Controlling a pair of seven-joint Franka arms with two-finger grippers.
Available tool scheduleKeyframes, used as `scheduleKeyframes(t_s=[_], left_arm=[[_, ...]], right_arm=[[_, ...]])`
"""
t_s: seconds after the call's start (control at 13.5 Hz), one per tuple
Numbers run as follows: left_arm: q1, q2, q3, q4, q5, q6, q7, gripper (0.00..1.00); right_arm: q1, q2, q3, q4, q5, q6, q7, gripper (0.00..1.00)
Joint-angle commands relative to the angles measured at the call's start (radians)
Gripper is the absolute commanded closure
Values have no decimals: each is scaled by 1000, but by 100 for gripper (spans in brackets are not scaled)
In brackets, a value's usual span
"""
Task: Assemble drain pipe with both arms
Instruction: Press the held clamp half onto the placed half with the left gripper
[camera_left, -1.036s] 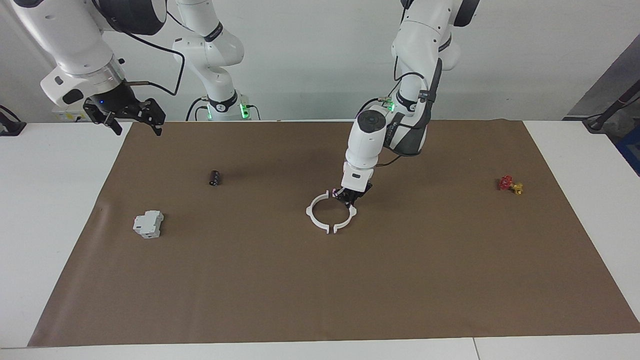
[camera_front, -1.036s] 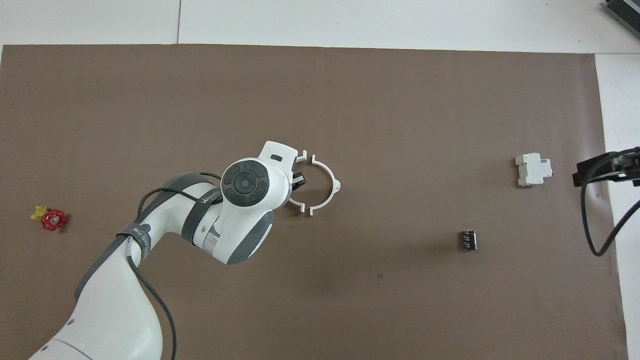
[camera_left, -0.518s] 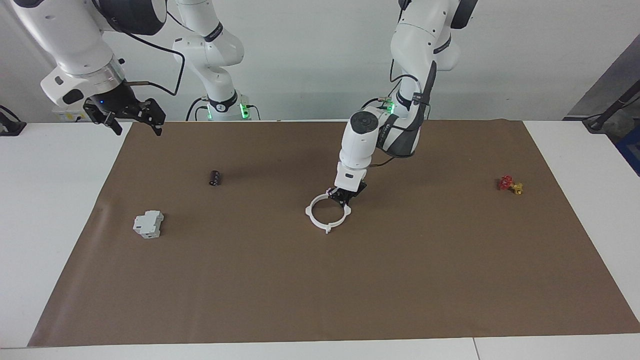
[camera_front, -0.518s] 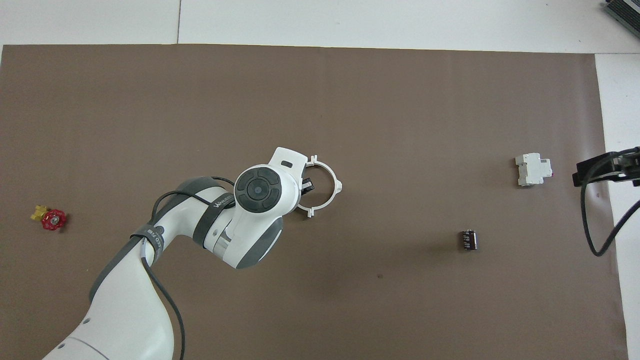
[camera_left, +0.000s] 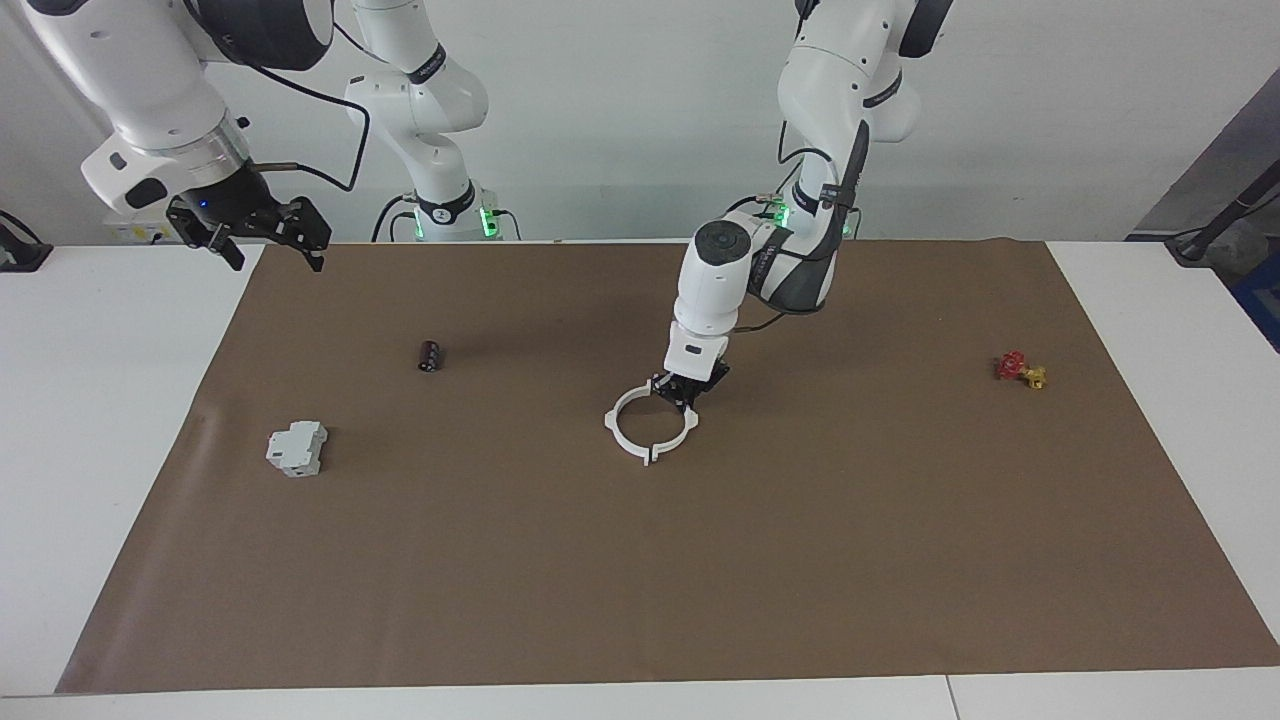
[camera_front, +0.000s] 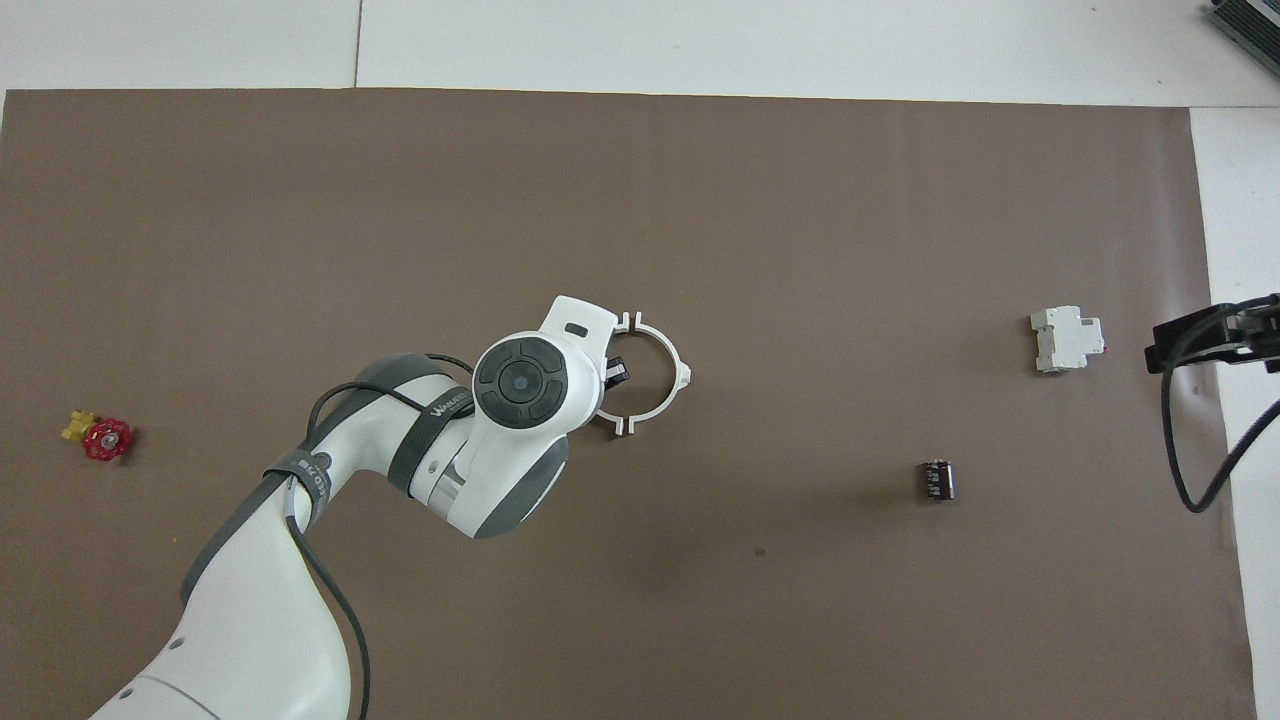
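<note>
no writing i can read from here. brown mat over the white table, plain pale wall at the robots' end. my left gripper sits clenched on the drain pipe mid-mat, its halves nearly joined into one ring. right gripper waits released over the mat's corner.

Both arms are built of glossy white rounded shells with dark grey joint bands, and small green lights glow at their bases. The left arm carries a round dark grey cap at its wrist, a black cable strapped along its forearm and pale lettering on the dark straps. The right arm ends in a silver ring and a black hand, with a loose black cable looping from it.
</note>
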Motion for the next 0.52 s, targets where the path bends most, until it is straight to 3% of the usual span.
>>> scheduleKeyframes(t_s=[0.0,0.44], left_arm=[[-17,4,19,3,31,18,-25,100],[-18,12,19,9,30,20,-25,100]], right_arm=[[-3,-22,2,-25,10,5,11,0],[-3,-22,2,-25,10,5,10,0]])
